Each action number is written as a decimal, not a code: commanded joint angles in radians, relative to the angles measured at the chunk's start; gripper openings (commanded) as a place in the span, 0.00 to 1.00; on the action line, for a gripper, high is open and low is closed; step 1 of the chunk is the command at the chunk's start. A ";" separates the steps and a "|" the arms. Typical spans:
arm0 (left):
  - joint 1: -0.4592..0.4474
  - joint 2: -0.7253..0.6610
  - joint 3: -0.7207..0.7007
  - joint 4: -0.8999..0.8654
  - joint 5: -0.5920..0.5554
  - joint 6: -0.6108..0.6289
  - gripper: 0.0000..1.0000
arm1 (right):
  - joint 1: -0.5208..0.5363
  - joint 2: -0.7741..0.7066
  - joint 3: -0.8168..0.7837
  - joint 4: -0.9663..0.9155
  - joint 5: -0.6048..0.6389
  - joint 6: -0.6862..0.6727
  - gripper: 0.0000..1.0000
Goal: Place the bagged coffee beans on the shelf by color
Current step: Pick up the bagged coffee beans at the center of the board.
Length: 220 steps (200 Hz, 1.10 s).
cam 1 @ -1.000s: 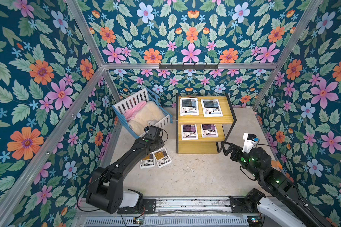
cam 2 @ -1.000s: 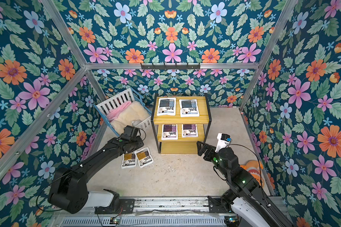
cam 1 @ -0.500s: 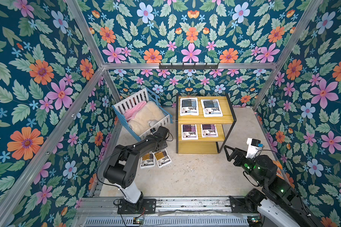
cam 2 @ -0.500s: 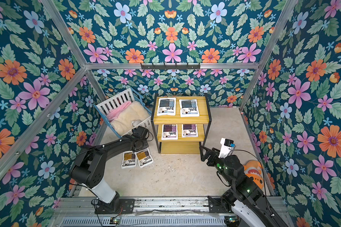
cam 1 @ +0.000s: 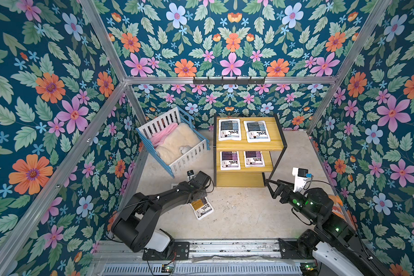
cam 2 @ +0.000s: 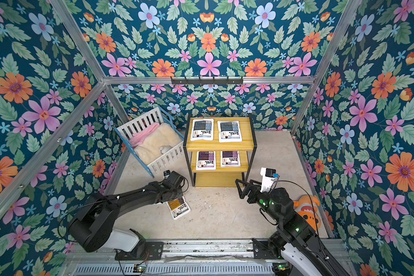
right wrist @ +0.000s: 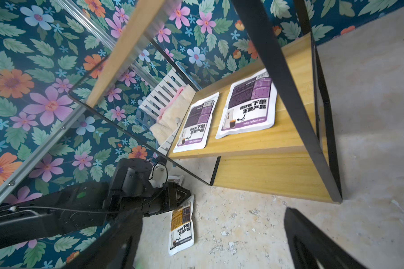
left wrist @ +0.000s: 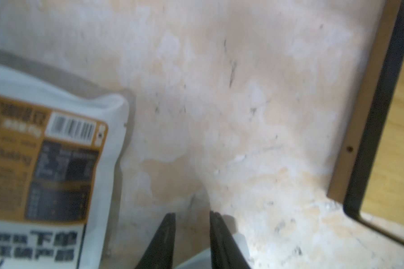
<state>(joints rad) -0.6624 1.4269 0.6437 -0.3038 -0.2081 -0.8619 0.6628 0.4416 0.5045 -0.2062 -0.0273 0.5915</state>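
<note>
Since the upper two boards of the shelf (cam 1: pixel 276 136) already carry their pairs (blue-grey pouches (cam 1: pixel 229 129) on top, purple pouches (cam 1: pixel 229 159) on the middle), we judge the step in hand to be picking up a yellow-brown one for the bare bottom board. The yellow-brown pouch (cam 1: pixel 202 207) lies flat, label up and skewed on the worktop (cam 1: pixel 249 215). It is just off the shelf's front left corner, beside the left arm's wrist. A second pouch (right wrist: pixel 176 179) shows from above only as a white corner behind that wrist, but the left wrist view shows its orange-brown label.

Left end effector (left wrist: pixel 191 213): fingers drawn near each other, with a narrow gap at the tips and bare worktop showing through. The pouch's side seam is just beside them, not touching. Something pale sits low between the fingers; we cannot tell whether it is pinched.

Grasp note: the pouch is flat and limp, so we would take it by a sealed edge or corner, not the belly. We would close fully, then lift straight up so the beans do not slump. The bottom board has little headroom, so we would go in low and level from the front and leave room for its partner.

Look: white film, slightly puffed, with an orange-brown label block, a barcode, dark panels and heavy black characters below.

Right end effector (cam 1: pixel 271 189): spread wide, empty, near the shelf's front right post. The crib (cam 1: pixel 194 156) stands further left and is not involved.
</note>
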 commanded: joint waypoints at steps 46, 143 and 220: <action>-0.102 -0.232 -0.038 -0.062 0.002 -0.138 0.32 | 0.143 0.090 -0.201 0.239 -0.059 0.260 0.96; -0.102 -0.618 -0.077 -0.458 -0.034 -0.282 0.42 | 0.494 0.931 -0.054 0.775 0.020 0.576 0.67; -0.092 -0.740 -0.225 -0.317 0.136 -0.294 0.35 | 0.501 1.334 0.034 1.031 -0.129 0.769 0.44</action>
<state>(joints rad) -0.7574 0.6853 0.4328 -0.6460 -0.1043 -1.1484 1.1599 1.7096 0.5125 0.6968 -0.0921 1.2991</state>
